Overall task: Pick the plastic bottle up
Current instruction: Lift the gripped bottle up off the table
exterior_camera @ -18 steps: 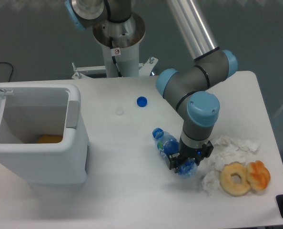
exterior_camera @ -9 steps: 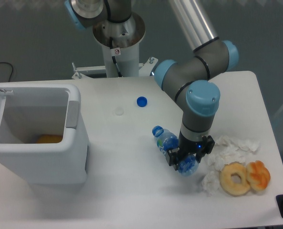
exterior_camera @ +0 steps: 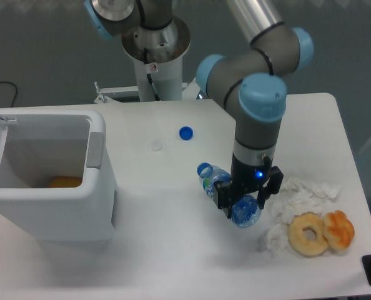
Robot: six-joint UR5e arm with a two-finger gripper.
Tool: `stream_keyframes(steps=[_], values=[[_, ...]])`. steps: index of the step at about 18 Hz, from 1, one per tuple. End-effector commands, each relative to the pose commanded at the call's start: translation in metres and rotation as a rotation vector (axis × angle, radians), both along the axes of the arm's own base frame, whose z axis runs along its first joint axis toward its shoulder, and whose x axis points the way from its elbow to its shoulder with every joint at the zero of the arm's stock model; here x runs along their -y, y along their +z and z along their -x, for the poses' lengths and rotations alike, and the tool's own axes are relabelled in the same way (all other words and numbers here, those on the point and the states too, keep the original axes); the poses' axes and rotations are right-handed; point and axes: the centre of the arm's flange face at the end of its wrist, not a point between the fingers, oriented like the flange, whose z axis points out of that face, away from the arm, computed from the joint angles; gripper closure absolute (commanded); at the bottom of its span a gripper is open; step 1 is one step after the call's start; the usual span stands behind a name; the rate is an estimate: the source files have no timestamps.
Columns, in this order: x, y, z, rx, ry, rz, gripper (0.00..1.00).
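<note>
The plastic bottle (exterior_camera: 217, 182) is small, clear and blue-tinted, with a blue cap end pointing left and a ribbed round base at the right. It hangs tilted, lifted well clear of the white table (exterior_camera: 173, 250). My gripper (exterior_camera: 243, 201) comes down from above and is shut near the bottle's base end, hiding most of its label. The bottle's base pokes out below the fingers.
A loose blue cap (exterior_camera: 185, 132) and a small white disc (exterior_camera: 156, 145) lie on the table behind. Crumpled white tissues (exterior_camera: 301, 194), a doughnut (exterior_camera: 308, 234) and an orange pastry (exterior_camera: 339, 229) sit at the right. A white open bin (exterior_camera: 48, 175) stands at the left.
The gripper, shut on the bottle, has risen, and the bottle has come up off the table with it. The arm's wrist sits higher in the frame.
</note>
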Motion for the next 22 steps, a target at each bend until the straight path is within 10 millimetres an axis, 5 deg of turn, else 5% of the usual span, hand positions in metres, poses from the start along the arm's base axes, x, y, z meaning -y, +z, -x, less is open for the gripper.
stream_keyframes(steps=[12, 22], values=[[-0.009, 0.065, -0.052, -0.204, -0.416, -0.115, 0.21], [-0.012, 0.064, -0.058, -0.232, -0.515, -0.148, 0.21]])
